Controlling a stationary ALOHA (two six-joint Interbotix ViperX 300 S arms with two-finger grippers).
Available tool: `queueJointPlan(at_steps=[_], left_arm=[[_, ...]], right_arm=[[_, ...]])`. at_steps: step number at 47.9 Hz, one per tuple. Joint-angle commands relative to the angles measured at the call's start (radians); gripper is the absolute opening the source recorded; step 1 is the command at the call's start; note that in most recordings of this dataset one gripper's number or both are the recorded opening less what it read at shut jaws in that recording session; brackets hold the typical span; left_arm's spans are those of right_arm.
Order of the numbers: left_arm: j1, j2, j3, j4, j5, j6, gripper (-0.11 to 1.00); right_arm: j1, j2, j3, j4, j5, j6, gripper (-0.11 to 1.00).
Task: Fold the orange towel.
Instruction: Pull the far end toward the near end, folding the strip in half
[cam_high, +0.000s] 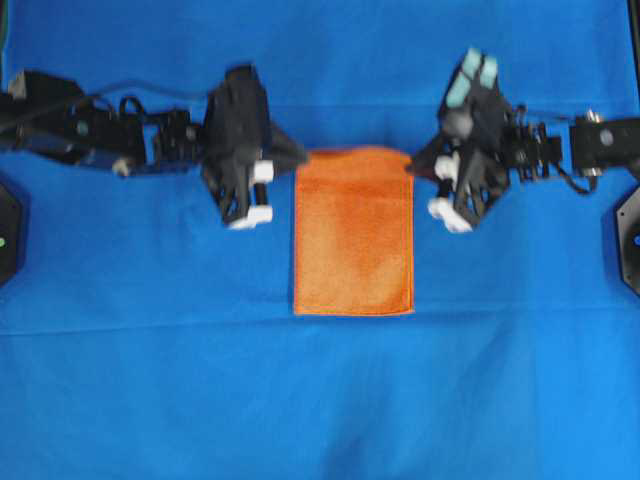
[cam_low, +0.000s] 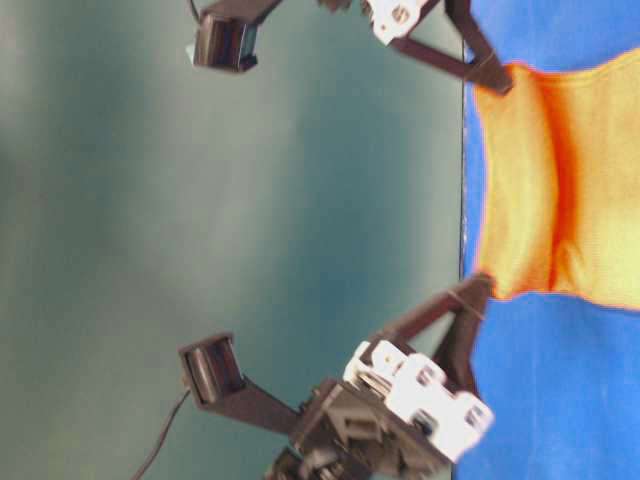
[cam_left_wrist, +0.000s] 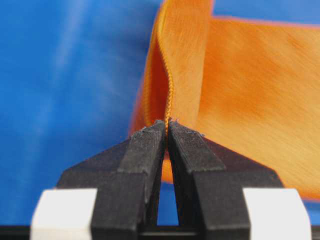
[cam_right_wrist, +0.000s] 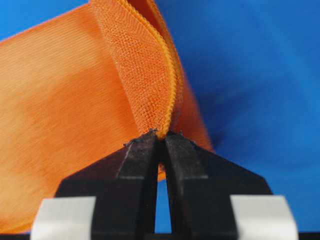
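The orange towel (cam_high: 353, 232) lies on the blue cloth as an upright rectangle, its near edge flat and its far edge lifted. My left gripper (cam_high: 300, 160) is at the towel's far left corner, and in the left wrist view its tips (cam_left_wrist: 166, 123) are shut on the stitched hem of the towel (cam_left_wrist: 250, 95). My right gripper (cam_high: 413, 166) is at the far right corner. The right wrist view shows it (cam_right_wrist: 161, 134) pinching a doubled hem of the towel (cam_right_wrist: 60, 110). From table level the towel (cam_low: 575, 180) hangs stretched between both pairs of tips, with a sag in the middle.
A blue cloth (cam_high: 150, 390) covers the whole table, with a faint crease running across below the towel. The two arms' black bodies (cam_high: 90, 130) (cam_high: 590, 145) reach in from the left and right edges.
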Motion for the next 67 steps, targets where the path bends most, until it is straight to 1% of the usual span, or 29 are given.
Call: queueJointPlan(at_steps=[1,12,17,21,29,39,42,51,60,62,64,66,67], left_arm=[[-0.051,-0.031,0.005,0.0,0.012,-0.008,0.02],[-0.196,-0.025,0.006,0.0,0.058,-0.014,0.02],[-0.247,-0.023,0.006,0.0,0.074,-0.038,0.02],[-0.27,-0.018,0.006,0.0,0.089,-0.064,0.02],[-0.284,-0.015,0.006,0.0,0.101,-0.097,0.02],[-0.284,0.011,-0.003,0.0,0.092,-0.098,0.02],[-0.285,0.029,-0.008,0.0,0.084,-0.098,0.02],[-0.293,0.069,-0.006,0.0,0.037,-0.098,0.02],[-0.298,0.072,-0.008,0.0,0.029,-0.098,0.03],[-0.299,0.071,-0.005,0.0,0.029,-0.098,0.05],[-0.299,0.071,-0.003,0.0,0.029,-0.098,0.14],[-0.301,0.069,-0.002,0.0,0.032,-0.098,0.24],[-0.299,0.069,-0.002,0.0,0.034,-0.098,0.29]], right_arm=[[0.06,-0.035,0.008,0.034,0.005,-0.003,0.04],[0.199,-0.037,0.018,0.103,0.025,-0.003,0.04],[0.245,-0.032,0.015,0.118,0.025,-0.003,0.04],[0.278,-0.023,0.011,0.129,0.025,-0.003,0.04],[0.305,0.003,-0.002,0.138,0.026,-0.003,0.04],[0.318,0.055,-0.011,0.14,0.02,-0.003,0.04],[0.324,0.072,-0.014,0.15,0.015,-0.002,0.04],[0.353,0.094,-0.015,0.158,-0.011,-0.002,0.04],[0.353,0.104,-0.017,0.172,-0.014,-0.002,0.04],[0.354,0.106,-0.018,0.173,-0.014,-0.002,0.05],[0.356,0.107,-0.023,0.173,-0.014,-0.002,0.07],[0.359,0.114,-0.029,0.173,-0.014,-0.002,0.18],[0.36,0.115,-0.032,0.173,-0.014,-0.002,0.27]])
